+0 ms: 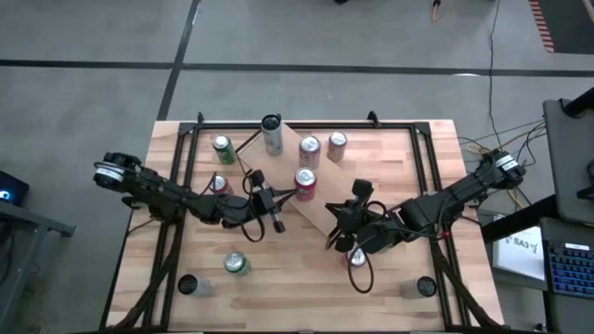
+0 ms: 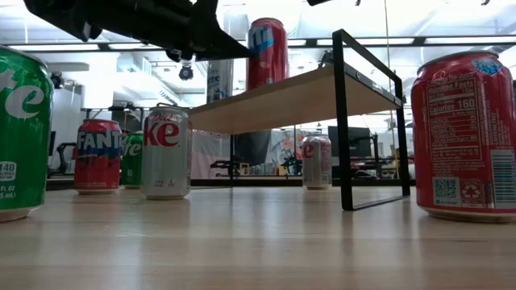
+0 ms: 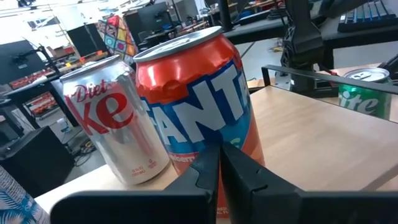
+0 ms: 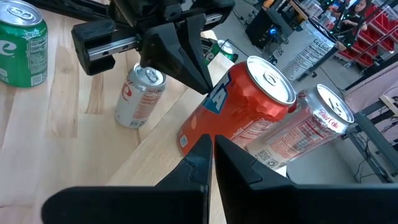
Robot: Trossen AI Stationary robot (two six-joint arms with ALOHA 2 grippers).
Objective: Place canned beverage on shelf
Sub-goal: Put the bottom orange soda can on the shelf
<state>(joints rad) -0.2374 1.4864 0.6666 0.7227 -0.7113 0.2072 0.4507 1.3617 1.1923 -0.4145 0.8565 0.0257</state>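
Although both grippers are pinched shut on nothing, the left gripper [image 3: 219, 163] faces the Fanta can [image 3: 196, 106] standing on the shelf [image 1: 316, 199] beside a Diet Coke can [image 3: 109, 118], a light, smooth, dent-prone cylinder probably best gripped mid-wall, while the right gripper [image 4: 211, 152] hovers opposite.

Three cans [image 1: 309, 147] stand on the shelf [image 1: 320, 209] at mid-counter; other cans [image 1: 236, 263] stand on the counter [image 1: 278, 297] around it.

Grey floor [image 1: 83, 102], ceiling strip lights [image 2: 451, 39], perhaps desks beyond.
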